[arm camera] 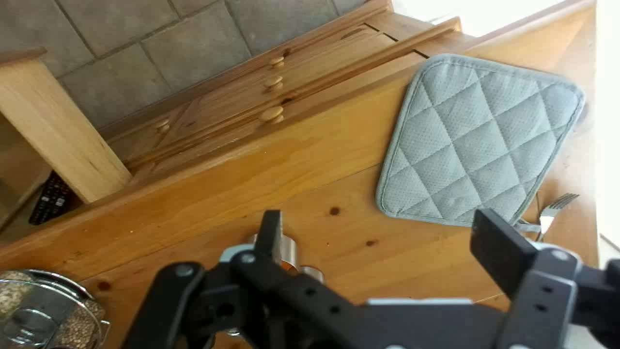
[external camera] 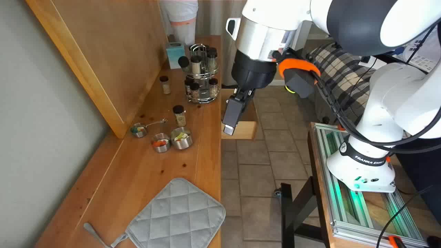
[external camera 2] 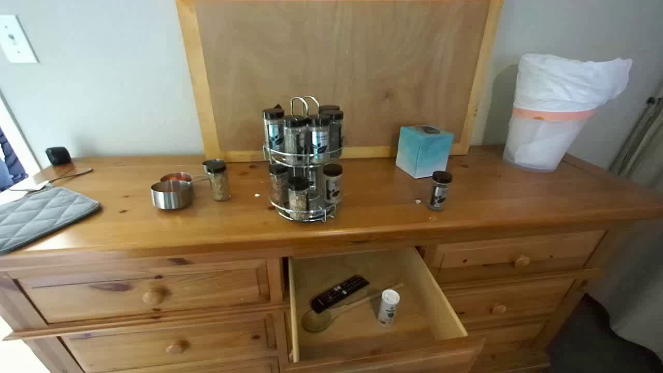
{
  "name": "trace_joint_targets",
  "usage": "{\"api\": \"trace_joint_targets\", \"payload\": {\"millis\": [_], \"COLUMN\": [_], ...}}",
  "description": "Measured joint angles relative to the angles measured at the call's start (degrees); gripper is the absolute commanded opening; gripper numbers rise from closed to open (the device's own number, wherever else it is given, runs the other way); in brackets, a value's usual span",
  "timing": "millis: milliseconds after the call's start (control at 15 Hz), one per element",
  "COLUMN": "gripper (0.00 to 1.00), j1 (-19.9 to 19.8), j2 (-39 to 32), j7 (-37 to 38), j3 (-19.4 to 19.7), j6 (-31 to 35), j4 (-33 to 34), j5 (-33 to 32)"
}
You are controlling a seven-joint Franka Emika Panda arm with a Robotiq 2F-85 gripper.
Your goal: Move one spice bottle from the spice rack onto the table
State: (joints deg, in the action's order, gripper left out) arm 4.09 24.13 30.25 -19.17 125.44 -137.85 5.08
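While 2 loose jars stand, in an exterior view, on the table [external camera: 137, 186] left of the spice rack [external camera: 204, 101], spice bottles [external camera 2: 296, 140] sit mostly upright in the rack's 2 tiers, presumably for access; right of the rack in that view, the gripper [arm camera: 378, 225] is wide and empty, probably to admit a bottle.

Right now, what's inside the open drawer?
In an exterior view, the open drawer holds a black remote, a spoon and a small white container. Anything underneath them or inside the small white container is covered, so I can't tell.
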Motion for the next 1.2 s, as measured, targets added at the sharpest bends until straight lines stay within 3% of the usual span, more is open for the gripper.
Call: {"api": "trace_joint_targets", "payload": {"millis": [733,1200], "gripper": [1.00,1.00], "j1": [-0.2,-6.5], "j2": [0.0,-2.7], "j7": [0.0,-0.5], "j3": [0.5,6.0], "j6": [0.0,0.0], "j4": [0.1,5.8], "j5": [-1.0,-11.3]}}
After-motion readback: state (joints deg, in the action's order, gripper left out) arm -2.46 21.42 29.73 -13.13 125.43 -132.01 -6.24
